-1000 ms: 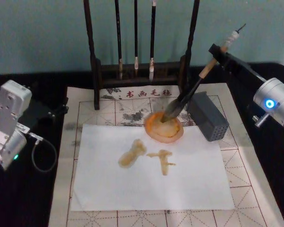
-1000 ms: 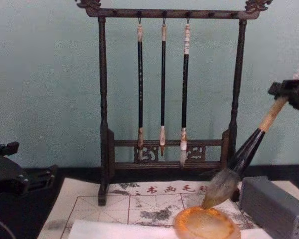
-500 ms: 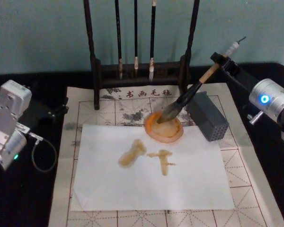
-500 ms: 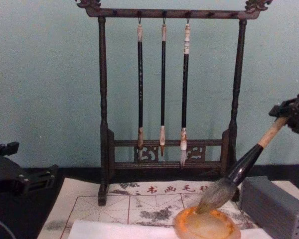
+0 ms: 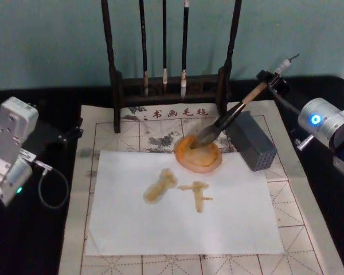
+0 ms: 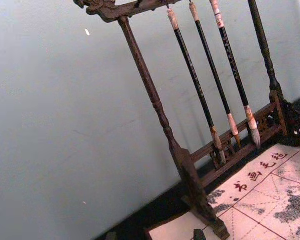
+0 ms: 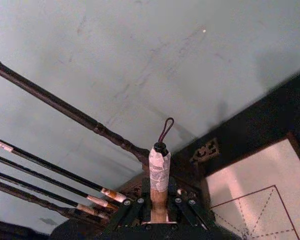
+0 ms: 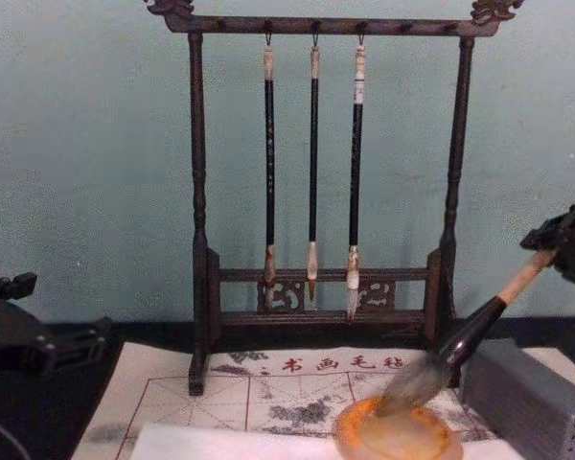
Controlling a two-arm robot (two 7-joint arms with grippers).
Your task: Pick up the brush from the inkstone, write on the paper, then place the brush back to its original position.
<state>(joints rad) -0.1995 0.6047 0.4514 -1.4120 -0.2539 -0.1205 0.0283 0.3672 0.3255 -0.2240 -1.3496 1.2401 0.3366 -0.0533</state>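
The brush (image 5: 232,114) leans low, its grey tuft resting in the round orange inkstone (image 5: 212,166) and its handle slanting up to the right over the grey block. My right gripper (image 5: 267,80) is shut on the handle just below the white-wrapped end. From the chest the brush (image 8: 470,335) slants from the inkstone (image 8: 350,428) up to the right gripper (image 8: 562,240). The wrist camera looks along the wrapped brush end (image 7: 159,167) held in the right gripper (image 7: 159,204). The white paper (image 5: 229,217) bears two orange-brown strokes (image 5: 160,186). My left gripper (image 5: 53,135) is parked at the far left.
A dark wooden rack (image 5: 172,86) with three thin hanging brushes (image 8: 312,172) stands behind the inkstone. A grey ribbed block (image 5: 251,142) lies right of the dish, under the brush handle. The beige grid mat (image 5: 298,217) lies beneath the paper on a black table.
The brush has tipped lower while its tuft stayed in the inkstone. The right gripper moved down and to the right with the handle. The left arm has not moved.
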